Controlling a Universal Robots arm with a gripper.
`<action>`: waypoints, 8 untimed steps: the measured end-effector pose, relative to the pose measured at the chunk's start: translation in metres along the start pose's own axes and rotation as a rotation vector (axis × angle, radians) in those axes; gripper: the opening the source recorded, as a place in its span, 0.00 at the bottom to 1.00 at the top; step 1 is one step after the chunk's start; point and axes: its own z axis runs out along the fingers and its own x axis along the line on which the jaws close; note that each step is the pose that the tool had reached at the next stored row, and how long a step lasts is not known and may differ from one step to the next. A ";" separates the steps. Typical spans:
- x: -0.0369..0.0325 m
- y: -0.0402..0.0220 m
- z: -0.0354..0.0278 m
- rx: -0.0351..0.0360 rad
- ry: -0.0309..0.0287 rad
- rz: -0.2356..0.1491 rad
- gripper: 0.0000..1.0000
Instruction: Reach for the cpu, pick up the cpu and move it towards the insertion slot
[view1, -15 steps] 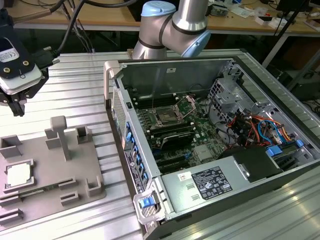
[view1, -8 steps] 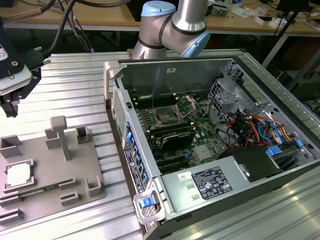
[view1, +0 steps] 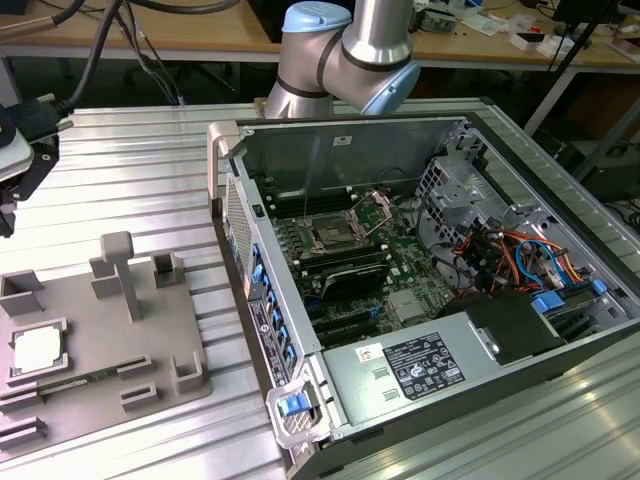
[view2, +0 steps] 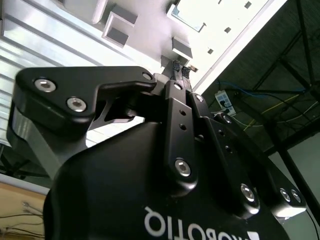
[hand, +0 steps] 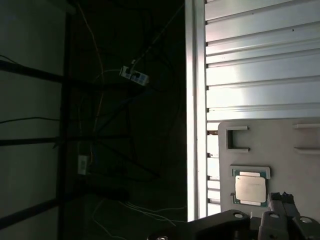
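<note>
**A:** While the gripper (view1: 12, 205) hangs at the upper left of the exterior view, above the ribbed metal table (view1: 150, 170), how far are we with the task?

**B:** We judge that we are in the first step only, the reach. The cpu (view1: 37, 350) lies flat in its seat on the grey fixture tray (view1: 110, 340) at the lower left of that view. It is below the gripper and apart from it, and nothing touches it.

**A:** And the fingers?

**B:** In the second wrist view we see the fingertips (view2: 176, 66) drawn together, with nothing between them. In the first wrist view the cpu sits at the lower right of the frame, near the fingers but free of them.

**A:** What do we find further to the right?

**B:** In the middle of the exterior view stands the open computer case (view1: 340, 150). The insertion slot (view1: 328, 237) sits inside it on the green motherboard (view1: 400, 270), well apart from the cpu. Its dark centre looks unoccupied, as far as we can tell. So the grasp and the carry towards the slot are both not yet done.
</note>
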 end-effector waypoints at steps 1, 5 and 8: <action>0.0022 0.0000 0.0001 0.0000 -0.0001 0.000 0.11; 0.0084 0.0002 0.0001 0.0000 0.0000 0.000 0.11; 0.0120 0.0002 0.0001 0.0000 0.0000 0.000 0.11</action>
